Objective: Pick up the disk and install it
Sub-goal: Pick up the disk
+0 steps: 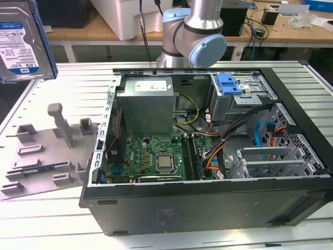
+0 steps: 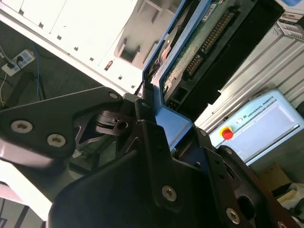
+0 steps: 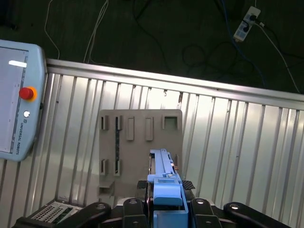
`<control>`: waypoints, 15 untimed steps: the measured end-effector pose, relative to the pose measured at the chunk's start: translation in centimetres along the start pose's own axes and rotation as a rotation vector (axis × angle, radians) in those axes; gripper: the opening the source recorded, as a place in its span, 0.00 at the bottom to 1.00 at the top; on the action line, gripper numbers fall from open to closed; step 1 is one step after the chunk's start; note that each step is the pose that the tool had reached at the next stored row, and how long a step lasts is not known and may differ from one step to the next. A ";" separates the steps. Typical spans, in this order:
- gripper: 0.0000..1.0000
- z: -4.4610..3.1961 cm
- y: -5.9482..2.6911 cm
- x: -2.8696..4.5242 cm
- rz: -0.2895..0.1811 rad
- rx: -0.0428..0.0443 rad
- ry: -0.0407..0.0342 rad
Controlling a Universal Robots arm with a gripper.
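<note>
- One disk (image 1: 18, 39), pinched by the jaws, at ten o'clock of the case (image 1: 208, 208).
- Ribbed metal desk (image 1: 41, 224) bears case and grey tray (image 1: 47, 156).
- Workbenches (image 1: 291, 32) at twelve.

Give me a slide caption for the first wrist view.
Gripper holding the blue-railed disk edge-on over the grey fixture plate on the ribbed table.

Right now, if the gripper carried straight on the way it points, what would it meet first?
Probably the grey slotted plate on the ribbed metal table, straight ahead in the first wrist view. The disk clamped in the gripper would reach it first; depth is unclear.
</note>
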State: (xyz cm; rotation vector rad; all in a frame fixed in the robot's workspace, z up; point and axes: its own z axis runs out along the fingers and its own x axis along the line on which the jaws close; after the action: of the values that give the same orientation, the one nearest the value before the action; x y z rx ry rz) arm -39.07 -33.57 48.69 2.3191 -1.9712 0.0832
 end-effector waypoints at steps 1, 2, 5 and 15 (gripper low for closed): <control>0.37 -0.01 -0.15 0.08 0.000 0.0001 -0.0005; 0.37 -0.05 -0.43 0.21 0.000 0.0003 -0.0017; 0.37 -0.09 -1.03 0.48 0.001 0.0012 -0.0049; 0.37 -0.28 -3.50 1.41 0.003 0.0094 -0.0393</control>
State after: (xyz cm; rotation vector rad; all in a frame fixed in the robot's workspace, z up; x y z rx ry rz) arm -35.39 -34.37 48.98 2.3411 -1.9970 0.0476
